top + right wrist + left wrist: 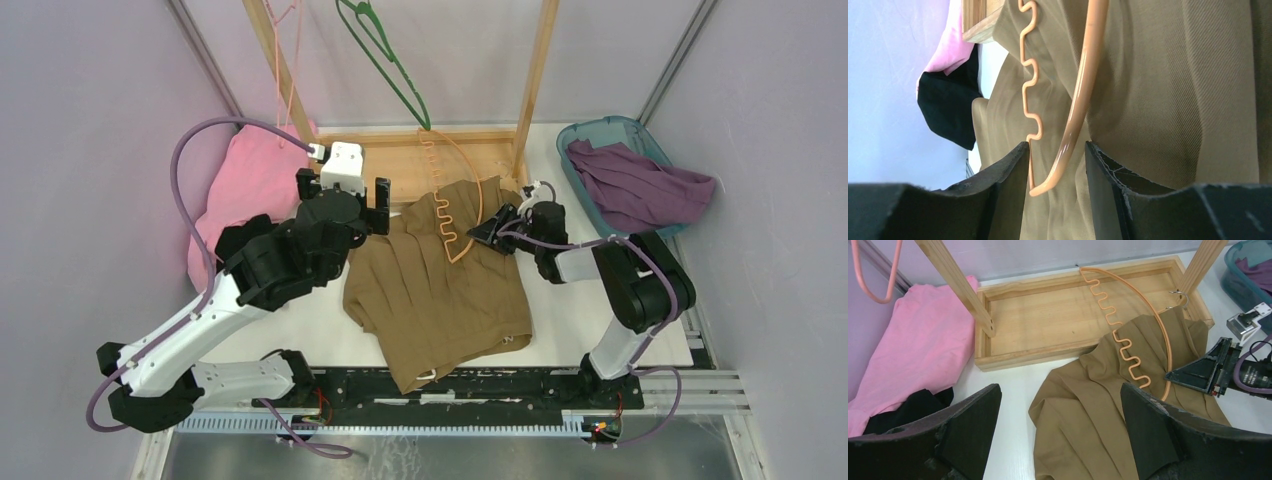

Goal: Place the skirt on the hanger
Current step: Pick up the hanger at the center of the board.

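Observation:
A brown skirt point(440, 290) lies crumpled on the white table, its top edge resting against the wooden base. An orange hanger point(441, 215) with a wavy bar lies flat across the skirt's upper part point(1088, 415). My right gripper point(485, 230) is low at the skirt's right side. In the right wrist view the hanger's curved end point(1083, 85) sits between the open fingers point(1057, 155); it touches the left one and stands apart from the right one. My left gripper point(342, 197) hovers wide open above the skirt's upper left edge point(1060, 415) with nothing in it.
A wooden rack base point(400, 165) with two slanted posts stands behind the skirt. A green hanger point(385, 60) and a pink hanger point(285, 60) hang above. Pink cloth point(245, 185) over a black cloth point(918, 407) lies left. A blue bin point(620, 130) with purple cloth point(640, 185) stands right.

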